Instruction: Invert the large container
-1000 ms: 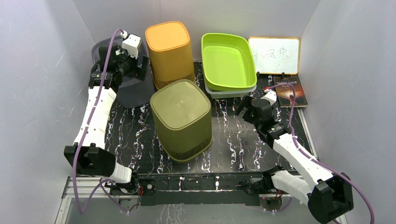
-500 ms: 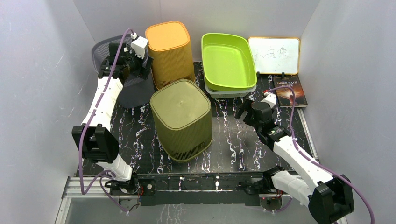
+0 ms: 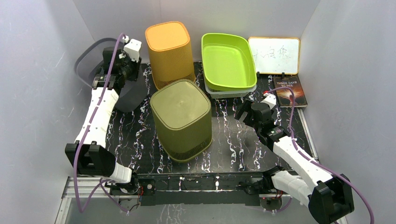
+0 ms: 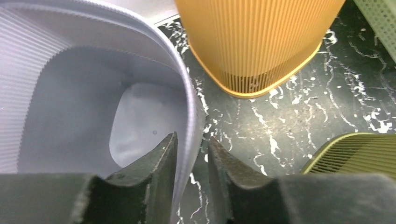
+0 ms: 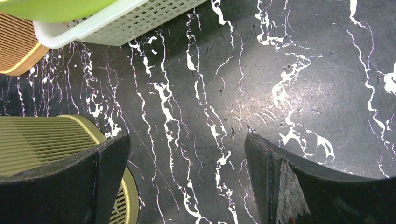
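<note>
Where the left gripper [image 4: 191, 154] reaches the far-left corner of the table, its two dark fingers [image 4: 159, 163] stand on either side of the grey container [image 4: 70, 107]'s ribbed rim. One finger is inside the mouth and the other outside, and they are drawn in close on the wall, so the rim is pinched between them. The wrist view looks down into the container's pale interior, to its rounded floor. From above, the container is tilted rather than standing square, with its rim raised toward the left wall and its darker body slanting down to the black marbled table [image 4: 289, 121]. Just beside it, further right, the orange container [image 4: 257, 42] stands upside down, and nearer the arms the olive container [image 4: 355, 154] stands upside down too. The right gripper [image 5: 187, 158] hangs over bare table to the right of the olive container, jaws spread wide with nothing between them. Beyond it a green tub [image 3: 229, 58] sits in a white basket [image 5: 126, 21]. At the far right a whiteboard [image 3: 274, 55] leans on the back wall, with a book [image 3: 290, 91] lying in front of it.
</note>
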`<state>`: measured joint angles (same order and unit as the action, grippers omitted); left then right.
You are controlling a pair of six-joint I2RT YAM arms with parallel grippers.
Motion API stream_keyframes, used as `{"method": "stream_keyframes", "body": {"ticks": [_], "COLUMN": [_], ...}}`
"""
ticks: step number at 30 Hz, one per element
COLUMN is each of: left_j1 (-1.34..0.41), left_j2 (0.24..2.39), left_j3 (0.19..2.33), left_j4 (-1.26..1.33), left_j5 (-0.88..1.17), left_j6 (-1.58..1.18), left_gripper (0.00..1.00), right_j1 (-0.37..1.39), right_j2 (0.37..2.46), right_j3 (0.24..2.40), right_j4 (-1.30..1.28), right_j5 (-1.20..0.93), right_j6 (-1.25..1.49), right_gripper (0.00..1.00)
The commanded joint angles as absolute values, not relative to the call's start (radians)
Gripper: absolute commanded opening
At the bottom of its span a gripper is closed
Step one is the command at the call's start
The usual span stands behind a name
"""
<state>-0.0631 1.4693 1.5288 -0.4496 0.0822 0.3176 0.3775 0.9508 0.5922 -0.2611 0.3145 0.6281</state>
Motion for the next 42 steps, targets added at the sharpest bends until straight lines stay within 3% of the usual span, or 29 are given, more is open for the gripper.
{"method": "stream_keyframes", "body": {"ticks": [1,3,4,10,11,12,13,16,18,19,23,27,31,42], "left_j1": [-0.055,-0.056,-0.055,-0.056,-0.055,-0.055,-0.056,-0.055,-0.056,-0.055,-0.055,-0.055,-0.056,-0.057], "left_j2": [1.404,1.402,1.4,1.385,1.382,1.376,1.373,1.36,1.346,1.345,1.341,1.323,1.313,1.162], "left_j3": [1.492,1.463,1.45,1.393,1.384,1.373,1.362,1.351,1.356,1.36,1.365,1.363,1.374,1.587], "left_j4": [-0.448,-0.452,-0.454,-0.48,-0.48,-0.474,-0.467,-0.461,-0.471,-0.474,-0.483,-0.486,-0.512,-0.563], "left_j5": [0.02,-0.005,-0.017,-0.038,-0.045,-0.054,-0.063,-0.093,-0.107,-0.115,-0.124,-0.119,-0.131,-0.146], "left_j6": [0.288,0.28,0.274,0.225,0.219,0.217,0.217,0.207,0.205,0.205,0.2,0.183,0.18,0.062], "left_gripper": [0.21,0.03,0.0,0.0,0.11,0.36,0.45,0.68,0.7,0.69,0.47,0.02,0.0,0.0], "right_j1": [0.375,0.376,0.376,0.375,0.375,0.375,0.374,0.375,0.375,0.375,0.376,0.375,0.376,0.41], "right_j2": [0.945,0.94,0.936,0.924,0.923,0.923,0.922,0.918,0.916,0.915,0.915,0.907,0.883,0.657], "right_j3": [0.599,0.6,0.602,0.613,0.617,0.618,0.618,0.617,0.617,0.617,0.616,0.611,0.615,0.546], "right_j4": [-0.213,-0.216,-0.22,-0.237,-0.241,-0.243,-0.245,-0.247,-0.247,-0.247,-0.247,-0.253,-0.272,-0.462], "right_j5": [0.311,0.306,0.305,0.304,0.304,0.303,0.301,0.301,0.301,0.3,0.3,0.302,0.283,0.035], "right_j6": [0.63,0.63,0.63,0.618,0.617,0.616,0.615,0.613,0.615,0.615,0.614,0.615,0.604,0.589], "right_gripper": [0.91,0.91,0.91,0.91,0.91,0.91,0.91,0.91,0.91,0.91,0.91,0.91,0.9,0.76]}}
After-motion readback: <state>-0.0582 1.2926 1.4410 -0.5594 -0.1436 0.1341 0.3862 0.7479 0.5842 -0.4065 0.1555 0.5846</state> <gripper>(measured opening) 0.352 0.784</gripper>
